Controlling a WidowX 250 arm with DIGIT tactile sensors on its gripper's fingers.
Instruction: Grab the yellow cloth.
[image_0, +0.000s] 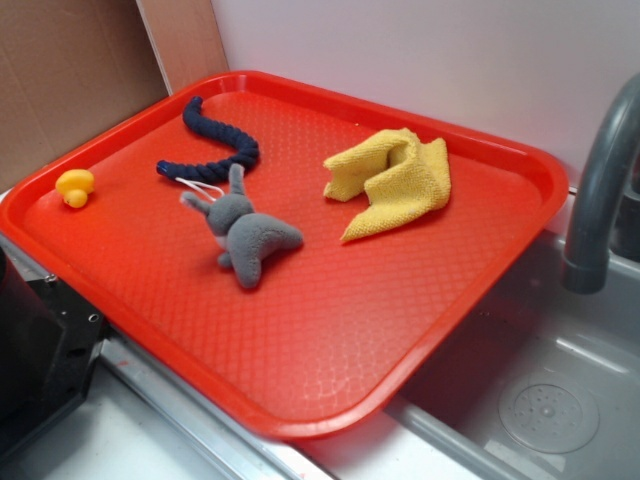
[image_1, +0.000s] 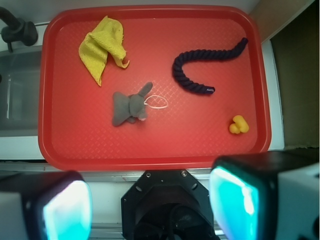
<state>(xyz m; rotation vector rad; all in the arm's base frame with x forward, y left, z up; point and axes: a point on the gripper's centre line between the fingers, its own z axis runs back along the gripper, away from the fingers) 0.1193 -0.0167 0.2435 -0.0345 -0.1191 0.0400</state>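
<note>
Four things on the red tray (image_0: 500, 290), seen left to right in the exterior view: small yellow duck (image_0: 75, 187) near the left rim, dark blue rope (image_0: 212, 140) curved toward the back, grey plush toy (image_0: 243, 232) in the middle just in front of the rope, yellow cloth (image_0: 395, 180) crumpled toward the back right, apart from the toy. Hand (image_1: 150, 202) in the wrist view high above the tray's near edge, fingers (image_1: 235, 200) spread wide apart, holding nothing. Grey faucet (image_0: 600, 190) at far right over the sink (image_0: 540, 400).
</note>
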